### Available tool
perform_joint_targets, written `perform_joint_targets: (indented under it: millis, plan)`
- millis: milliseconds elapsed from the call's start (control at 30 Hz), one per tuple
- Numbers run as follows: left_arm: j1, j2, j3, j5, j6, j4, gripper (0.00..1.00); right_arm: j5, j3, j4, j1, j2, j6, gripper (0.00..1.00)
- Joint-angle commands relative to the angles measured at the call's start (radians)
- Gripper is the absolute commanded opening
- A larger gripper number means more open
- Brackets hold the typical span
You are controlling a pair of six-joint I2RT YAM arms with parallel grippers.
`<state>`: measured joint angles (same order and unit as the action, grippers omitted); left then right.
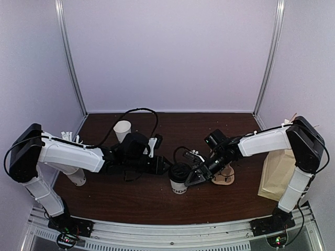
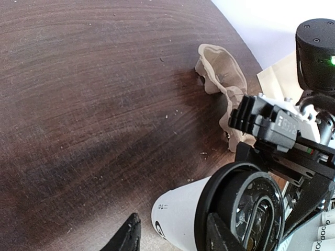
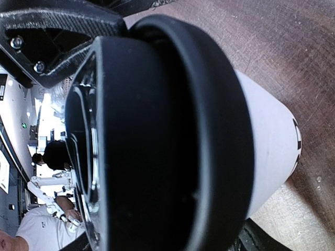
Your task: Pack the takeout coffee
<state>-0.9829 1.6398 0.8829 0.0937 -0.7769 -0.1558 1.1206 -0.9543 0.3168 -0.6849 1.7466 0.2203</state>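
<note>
The takeout coffee (image 1: 179, 184), a white cup with a black lid, stands upright on the dark table between both arms. My left gripper (image 1: 165, 168) comes in from the left and is part shut beside it. In the left wrist view the cup (image 2: 180, 214) shows beyond the fingers (image 2: 127, 238), and one pad overlaps the lid (image 2: 246, 204). My right gripper (image 1: 193, 175) is at the lid's right side, jaws spread open around the rim. The right wrist view is filled by the lid (image 3: 167, 136), with one finger (image 3: 257, 241) showing below it.
A brown pulp carrier (image 1: 225, 177) lies just right of the cup, and shows beyond it as the carrier (image 2: 220, 73) in the left wrist view. A paper bag (image 1: 277, 175) stands at the right edge. An empty white cup (image 1: 122, 129) and a cup of straws (image 1: 78, 179) sit at the left.
</note>
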Motion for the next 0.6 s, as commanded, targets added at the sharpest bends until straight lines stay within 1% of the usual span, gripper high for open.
perform_joint_targets:
  millis: [0,67,200,367,467,567]
  plan:
    - [-0.02,0.019,-0.043,-0.004,-0.003,0.109,0.44,0.004,0.008,-0.089,0.009,-0.028,0.051,0.71]
    - [-0.023,0.02,-0.046,-0.003,-0.004,0.107,0.44,-0.013,0.009,-0.089,0.015,-0.019,0.06,0.7]
    - [-0.024,0.022,-0.054,-0.004,-0.008,0.098,0.44,0.007,0.007,-0.119,0.032,0.018,0.104,0.7]
    - [-0.025,0.018,-0.058,-0.005,-0.01,0.099,0.44,0.077,0.018,-0.17,0.033,0.023,0.146,0.78]
    - [-0.025,0.014,-0.059,-0.009,-0.008,0.101,0.44,0.067,0.026,-0.172,0.034,0.012,0.144,0.8]
    - [-0.026,0.017,-0.056,-0.005,-0.007,0.101,0.44,0.053,0.024,-0.163,0.034,0.02,0.14,0.79]
